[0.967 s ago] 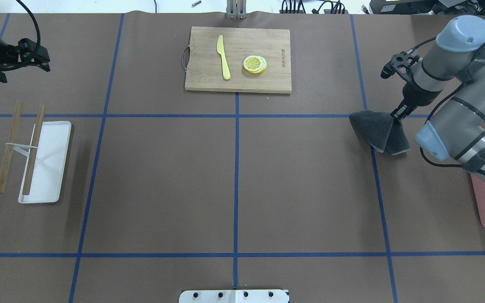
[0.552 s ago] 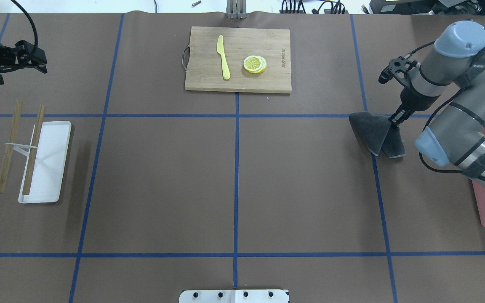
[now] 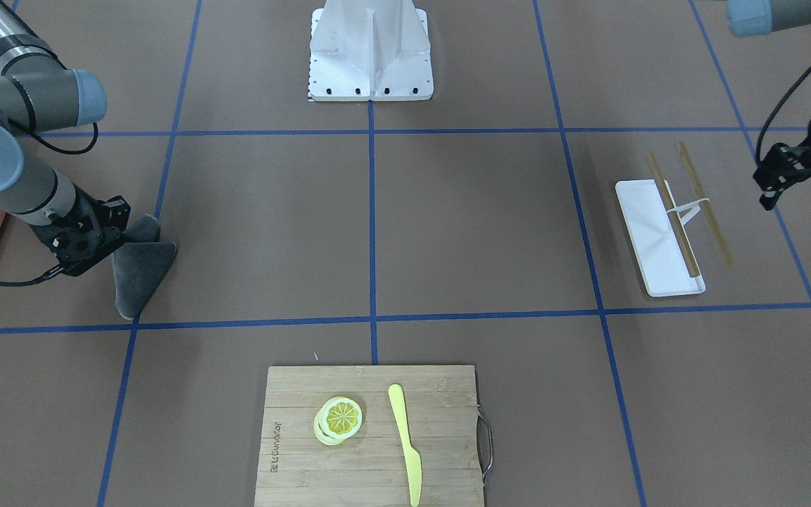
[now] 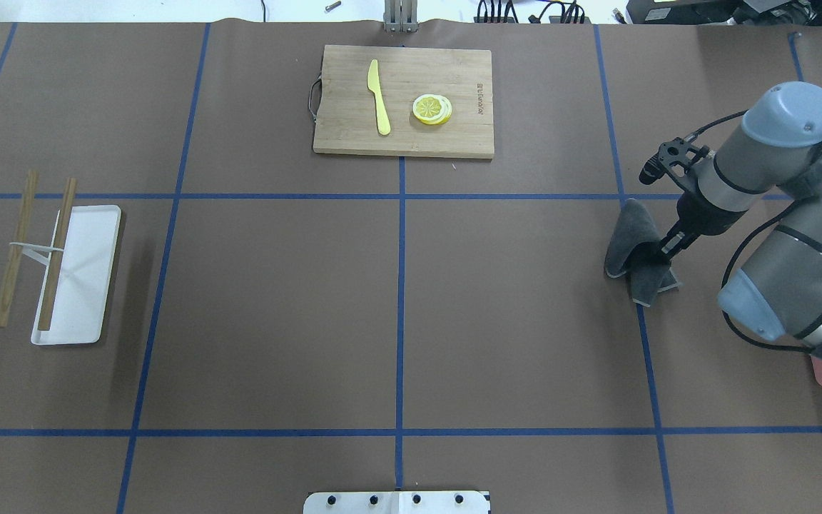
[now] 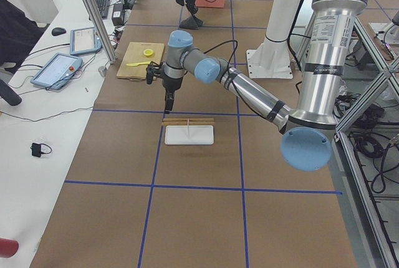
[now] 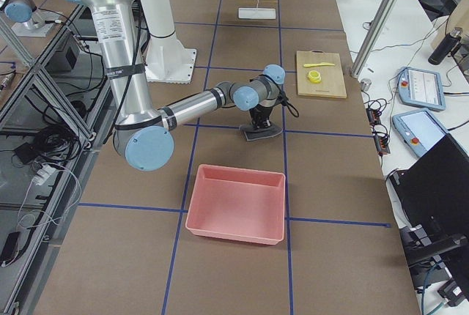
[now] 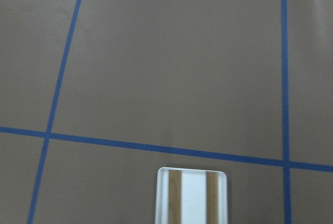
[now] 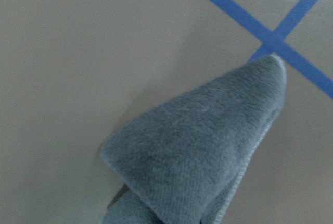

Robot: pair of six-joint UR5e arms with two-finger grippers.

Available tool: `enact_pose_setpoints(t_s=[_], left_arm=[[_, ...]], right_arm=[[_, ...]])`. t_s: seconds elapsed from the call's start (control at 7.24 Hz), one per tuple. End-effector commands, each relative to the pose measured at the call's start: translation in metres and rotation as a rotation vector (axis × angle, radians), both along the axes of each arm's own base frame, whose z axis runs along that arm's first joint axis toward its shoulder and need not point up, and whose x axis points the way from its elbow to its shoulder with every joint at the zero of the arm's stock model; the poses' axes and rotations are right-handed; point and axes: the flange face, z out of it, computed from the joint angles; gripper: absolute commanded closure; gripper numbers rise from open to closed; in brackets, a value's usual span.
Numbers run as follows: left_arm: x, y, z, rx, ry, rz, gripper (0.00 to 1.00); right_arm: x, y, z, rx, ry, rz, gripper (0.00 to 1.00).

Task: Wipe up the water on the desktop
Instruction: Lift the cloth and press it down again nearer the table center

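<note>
Across the whole overhead view the desktop [image 4: 275, 300] is spread: a matte brown sheet, flat and plain, ruled into large squares by thin blue tape lines. Its long axis is laid from the robot's left to its right, and the shorter side is pointed away from the base towards the far edge.

On the robot's right, a pink bin [image 6: 238, 205] is set near the table's end. At the far edge, on the centre line, a bamboo cutting board [image 4: 404, 100] is placed with its long side along the table. On the left, a white tray [image 4: 86, 285] is seen, with two wooden sticks laid along it.

A dark grey cloth [image 4: 628, 239] is pinched at its middle by the right gripper [image 4: 668, 246], jaws clamped on the fabric, and its folds are draped down onto the desktop beside a blue line. A yellow knife [image 4: 379, 96] and lemon slices [image 4: 431, 108] are laid on the board, just apart.

Over the left end, the left gripper [image 3: 800, 172] is held above the surface, nothing carried, its jaws seemingly parted.
</note>
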Motion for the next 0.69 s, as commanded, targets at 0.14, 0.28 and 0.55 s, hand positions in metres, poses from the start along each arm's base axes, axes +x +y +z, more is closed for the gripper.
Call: enact_pose_setpoints(t_s=[0.14,0.28,0.55], left_arm=[[-0.098,0.013,0.093,0.020,0.022,0.167,0.02],[-0.098,0.011,0.101,0.005,0.022,0.165,0.02],[-0.098,0.008,0.112,-0.011,0.021,0.166,0.02]], right_arm=[[-0.028,0.112,-0.046,-0.102,-0.028,-0.001,1.00],[-0.037,0.136,-0.055,-0.127,-0.032,-0.014,1.00],[-0.079,0.154,-0.075,-0.135,-0.019,0.008,1.00]])
